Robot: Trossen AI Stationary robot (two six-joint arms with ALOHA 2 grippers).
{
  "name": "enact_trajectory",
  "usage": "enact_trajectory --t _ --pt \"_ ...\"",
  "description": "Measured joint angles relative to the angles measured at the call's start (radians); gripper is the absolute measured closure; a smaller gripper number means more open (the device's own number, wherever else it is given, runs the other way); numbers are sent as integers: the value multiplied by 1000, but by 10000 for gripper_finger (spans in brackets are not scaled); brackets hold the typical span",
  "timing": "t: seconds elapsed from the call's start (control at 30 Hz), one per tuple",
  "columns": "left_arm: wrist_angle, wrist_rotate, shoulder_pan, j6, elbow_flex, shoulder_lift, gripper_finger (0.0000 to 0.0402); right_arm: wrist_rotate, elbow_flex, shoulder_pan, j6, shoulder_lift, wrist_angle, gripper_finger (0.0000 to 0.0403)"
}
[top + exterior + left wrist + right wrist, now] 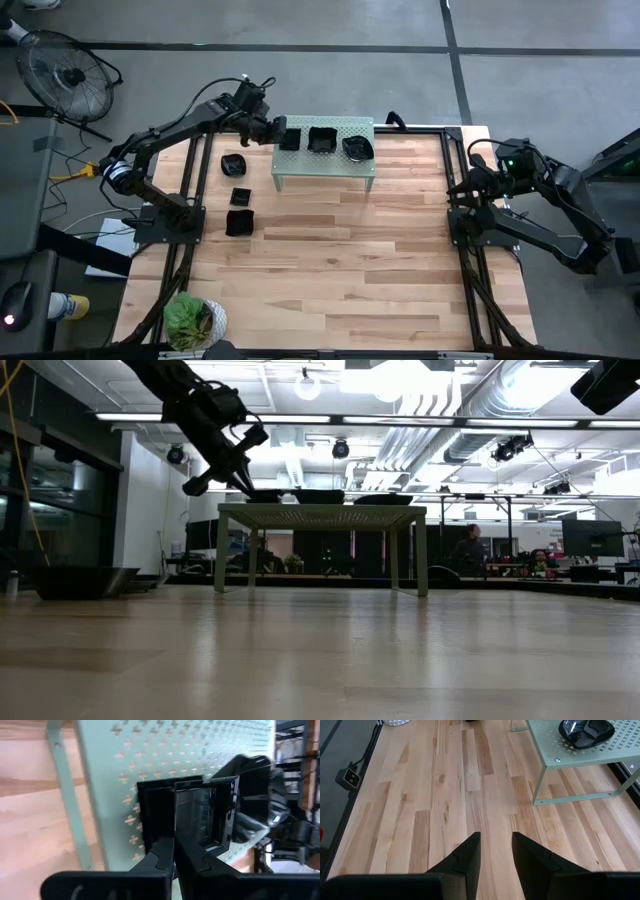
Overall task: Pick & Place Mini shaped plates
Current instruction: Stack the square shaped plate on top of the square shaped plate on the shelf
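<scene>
Green shelf point(325, 160), glossy black square plate point(200, 815), seemingly ribbed

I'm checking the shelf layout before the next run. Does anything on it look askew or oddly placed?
Nothing looks spilled or damaged. The only thing off-line is the glossy black square plate at the left end of the pale green perforated metal shelf: it sits tilted, its rim pinched in the shut left gripper.

3 plates point(322, 140) on shelf point(325, 169), 3 plates point(239, 197) left on table point(340, 270)
</scene>
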Motion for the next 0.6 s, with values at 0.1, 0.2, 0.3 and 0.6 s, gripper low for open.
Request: enact_trajectory --t 0.1,0.2,0.3,0.6 --pt "-10 -2 2 3 0 1 399 0 0 0 0 0 0 297" --pt "-25 -4 2 19 0 1 399 0 0 0 0 0 0 297" --pt "-47 -20 2 28 0 1 399 0 0 0 0 0 0 297" --pt "-48 -21 2 42 0 1 390 0 0 0 0 0 0 297"
